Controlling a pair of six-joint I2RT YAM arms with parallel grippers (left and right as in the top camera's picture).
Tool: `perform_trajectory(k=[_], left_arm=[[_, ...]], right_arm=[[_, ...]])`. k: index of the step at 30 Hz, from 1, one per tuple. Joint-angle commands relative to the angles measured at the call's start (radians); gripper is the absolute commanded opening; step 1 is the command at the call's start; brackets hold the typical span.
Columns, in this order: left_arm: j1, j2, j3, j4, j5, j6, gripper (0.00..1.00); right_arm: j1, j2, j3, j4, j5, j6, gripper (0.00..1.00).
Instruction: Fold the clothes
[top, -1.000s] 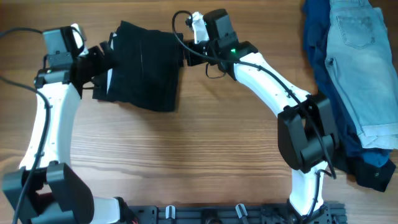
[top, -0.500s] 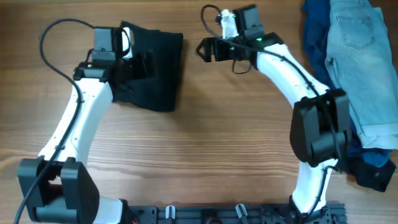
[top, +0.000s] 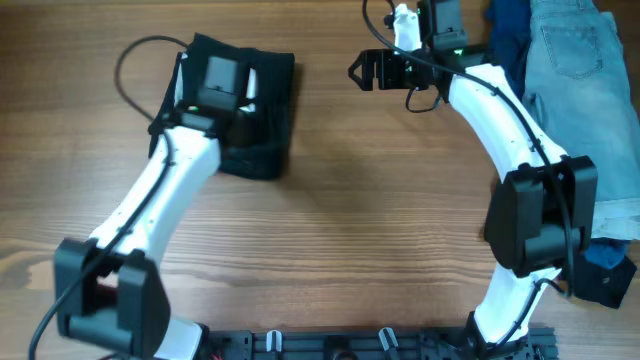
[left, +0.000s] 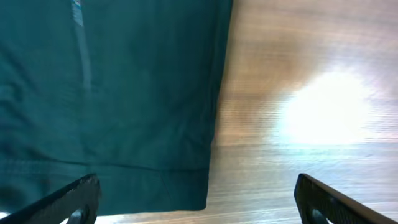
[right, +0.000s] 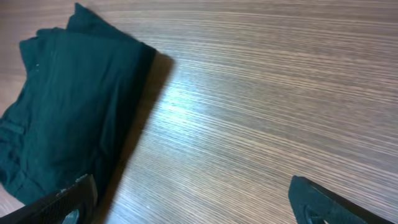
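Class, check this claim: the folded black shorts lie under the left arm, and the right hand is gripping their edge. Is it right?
No. The right hand is open over bare table, apart from the black shorts, as the overhead view shows.

Folded shorts (top: 277, 118) lie far left — the clothes pile (top: 585, 90) far right.

Surface (top: 350, 240): wood grain in fine straight lines, smooth, satin sheen, with a bright glare patch in the left wrist view. Black shorts (top: 275, 110): soft matt cloth with a stitched hem. Denim shorts (top: 590, 90): faded pale blue denim with raised seams; dark blue garment (top: 510, 45): matt cloth; left arm (top: 165, 195): smooth glossy white plastic shell, matt black joints.
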Motion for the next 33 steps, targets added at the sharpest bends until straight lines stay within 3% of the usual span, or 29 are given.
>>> perform_trajectory(k=[1, 9, 13, 15, 18, 19, 22, 26, 33], left_arm=[[-0.055, 0.097, -0.001, 0.0, -0.089, -0.024, 0.99], [-0.109, 0.256, -0.001, 0.018, -0.135, -0.024, 0.94], [-0.108, 0.306, -0.001, 0.019, -0.199, -0.028, 0.84], [-0.108, 0.324, -0.001, 0.019, -0.247, -0.028, 0.73], [-0.106, 0.333, -0.001, 0.018, -0.319, -0.028, 0.41], [-0.103, 0.333, -0.001, 0.018, -0.35, -0.028, 0.26], [-0.091, 0.333, -0.001, 0.017, -0.467, -0.028, 0.04], [-0.04, 0.333, -0.001, 0.015, -0.576, -0.027, 0.04], [0.134, 0.333, -0.001, 0.056, -0.582, -0.027, 0.04]], right_arm=[[-0.02, -0.018, 0.012, -0.001, 0.014, 0.005, 1.0], [-0.024, -0.018, 0.012, 0.003, 0.014, 0.003, 1.0], [-0.024, -0.018, 0.012, 0.012, 0.014, 0.003, 1.0], [-0.024, -0.018, 0.012, 0.019, 0.014, 0.004, 1.0], [-0.024, -0.018, 0.012, 0.025, 0.014, 0.003, 1.0], [-0.024, -0.018, 0.012, 0.027, 0.014, 0.003, 1.0], [-0.024, -0.018, 0.012, 0.027, 0.014, 0.004, 1.0], [-0.024, -0.018, 0.012, 0.034, 0.014, 0.003, 1.0], [-0.024, -0.018, 0.012, 0.05, 0.014, 0.003, 1.0]])
